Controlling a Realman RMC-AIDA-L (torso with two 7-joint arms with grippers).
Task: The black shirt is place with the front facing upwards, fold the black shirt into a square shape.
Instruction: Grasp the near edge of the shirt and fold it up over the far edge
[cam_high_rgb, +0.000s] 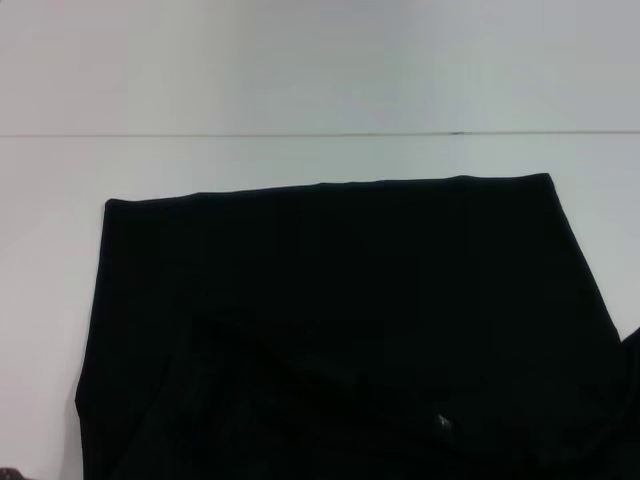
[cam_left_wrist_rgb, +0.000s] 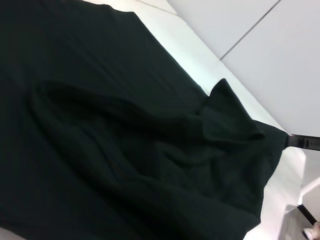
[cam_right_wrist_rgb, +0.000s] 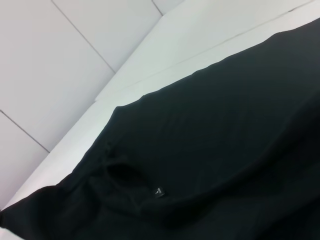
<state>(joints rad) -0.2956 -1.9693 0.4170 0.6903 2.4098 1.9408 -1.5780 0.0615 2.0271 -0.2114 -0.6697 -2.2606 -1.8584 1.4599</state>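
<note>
The black shirt (cam_high_rgb: 340, 320) lies spread over the white table (cam_high_rgb: 320, 80), its straight far edge running across the middle of the head view. No lettering shows on the fabric. Folds and wrinkles gather in its near part. In the left wrist view the black shirt (cam_left_wrist_rgb: 100, 130) has a bunched sleeve flap lying over it near the table edge. The right wrist view shows the black shirt (cam_right_wrist_rgb: 225, 150) with a small tag (cam_right_wrist_rgb: 158, 192) beside a dark fold. A dark gripper finger appears at the right edge of the left wrist view.
A thin seam (cam_high_rgb: 320, 133) crosses the white table beyond the shirt. Bare white surface lies beyond and to both sides of the shirt. The table edge and grey tiled floor (cam_left_wrist_rgb: 280, 55) show in the wrist views.
</note>
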